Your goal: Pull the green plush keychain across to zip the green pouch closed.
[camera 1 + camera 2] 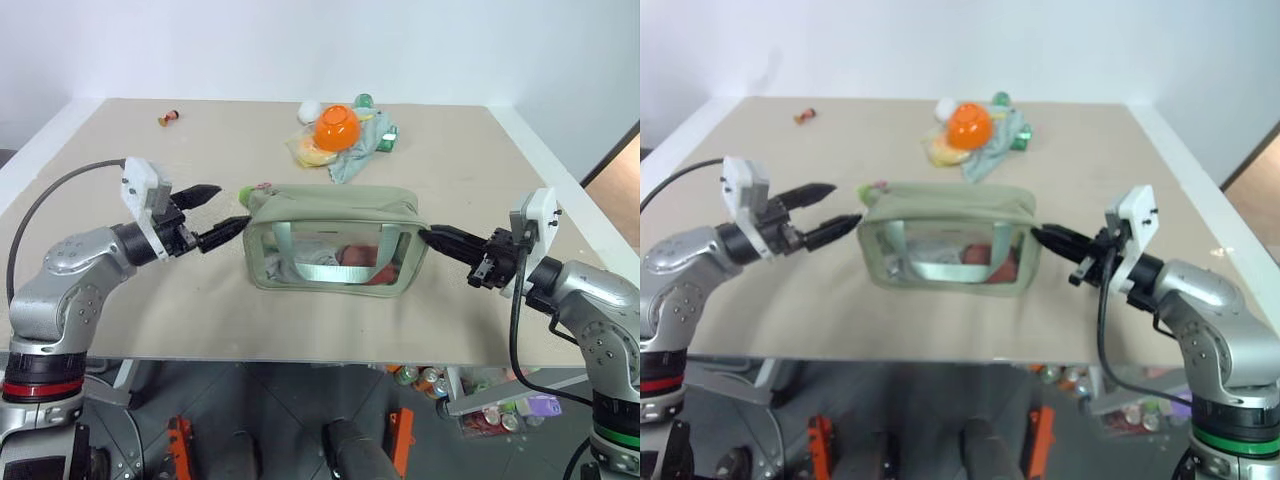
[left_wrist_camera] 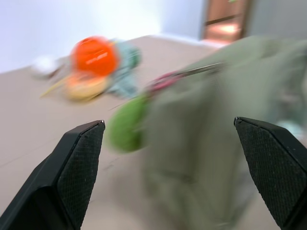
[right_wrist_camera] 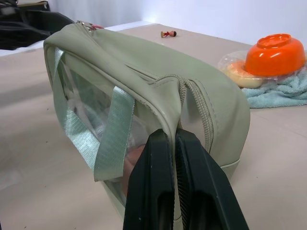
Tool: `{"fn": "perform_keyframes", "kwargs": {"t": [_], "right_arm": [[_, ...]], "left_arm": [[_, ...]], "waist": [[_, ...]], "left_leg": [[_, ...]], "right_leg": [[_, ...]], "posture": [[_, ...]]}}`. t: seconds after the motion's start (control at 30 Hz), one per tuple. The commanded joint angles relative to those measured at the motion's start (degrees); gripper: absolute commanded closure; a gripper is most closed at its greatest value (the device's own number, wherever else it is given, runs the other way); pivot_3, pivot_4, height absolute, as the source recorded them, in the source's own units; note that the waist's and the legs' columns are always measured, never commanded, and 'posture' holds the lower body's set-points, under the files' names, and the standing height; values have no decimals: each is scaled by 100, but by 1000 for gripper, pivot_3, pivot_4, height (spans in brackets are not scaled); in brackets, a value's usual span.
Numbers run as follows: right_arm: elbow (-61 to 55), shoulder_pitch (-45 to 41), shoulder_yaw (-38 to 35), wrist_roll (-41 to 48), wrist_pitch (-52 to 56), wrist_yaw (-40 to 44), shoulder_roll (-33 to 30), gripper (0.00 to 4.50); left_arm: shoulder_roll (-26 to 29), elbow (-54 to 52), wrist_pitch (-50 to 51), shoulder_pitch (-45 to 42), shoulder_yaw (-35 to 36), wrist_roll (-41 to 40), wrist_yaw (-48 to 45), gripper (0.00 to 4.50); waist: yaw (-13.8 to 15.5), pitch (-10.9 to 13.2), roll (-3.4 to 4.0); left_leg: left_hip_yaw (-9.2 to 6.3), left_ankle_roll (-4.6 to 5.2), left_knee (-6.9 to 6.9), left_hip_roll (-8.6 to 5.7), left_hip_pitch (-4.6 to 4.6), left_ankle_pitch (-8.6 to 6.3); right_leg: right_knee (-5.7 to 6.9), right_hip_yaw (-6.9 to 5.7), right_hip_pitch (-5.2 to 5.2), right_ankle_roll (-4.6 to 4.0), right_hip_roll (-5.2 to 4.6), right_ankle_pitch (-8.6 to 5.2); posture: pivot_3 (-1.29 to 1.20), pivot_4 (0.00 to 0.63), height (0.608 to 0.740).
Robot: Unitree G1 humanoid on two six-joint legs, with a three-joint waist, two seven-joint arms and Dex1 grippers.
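The sage-green pouch (image 1: 330, 215) with a clear window stands mid-table. The lime-green plush keychain (image 1: 247, 192) sits at the pouch's top left end, on the zipper line (image 2: 125, 123). My left gripper (image 1: 230, 206) is open just left of that end, one finger on each side of the keychain and not touching it. My right gripper (image 1: 427, 236) is shut on the pouch's right end; in the right wrist view its fingers (image 3: 158, 158) pinch the fabric seam just below the zipper's end (image 3: 184, 91). The zipper's teeth gape a little there.
Behind the pouch lie an orange bowl (image 1: 337, 125), a pale green cloth (image 1: 368, 140) and a white ball (image 1: 309, 110). A small red and yellow toy (image 1: 170, 117) sits far back left. The table's front edge (image 1: 320, 355) runs close below the pouch.
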Motion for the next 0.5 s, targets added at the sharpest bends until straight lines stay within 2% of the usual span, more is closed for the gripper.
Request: {"fn": "perform_keyframes", "kwargs": {"t": [0.03,0.07,0.23,0.5], "right_arm": [[-249,16,12,79,-111,67,-111,4490],[-251,30,18,52,-146,72,-129,4490],[-267,88,-4,61,-180,40,-153,4490],[-272,189,-24,23,-278,3,-186,4490]], "left_arm": [[-57,405,47,-413,97,161,271,0],[-136,496,95,-541,141,47,249,0],[-140,1187,-588,-920,-149,584,-117,0],[-192,2943,-1943,-1814,-759,1445,-1180,0]], "waist": [[3,0,0],[10,0,0],[5,0,-2],[8,0,-3]], "left_leg": [[0,0,0,-1,0,0],[-1,0,0,-2,0,0],[0,0,-3,-3,-2,0],[-5,0,-4,-6,-3,0]], "right_leg": [[0,0,0,0,0,0],[0,0,1,0,0,0],[-2,1,0,3,-1,-1],[-2,-2,1,1,-1,-1]], "posture": [[0,150,738],[0,150,738],[0,150,738],[0,150,738]]}}
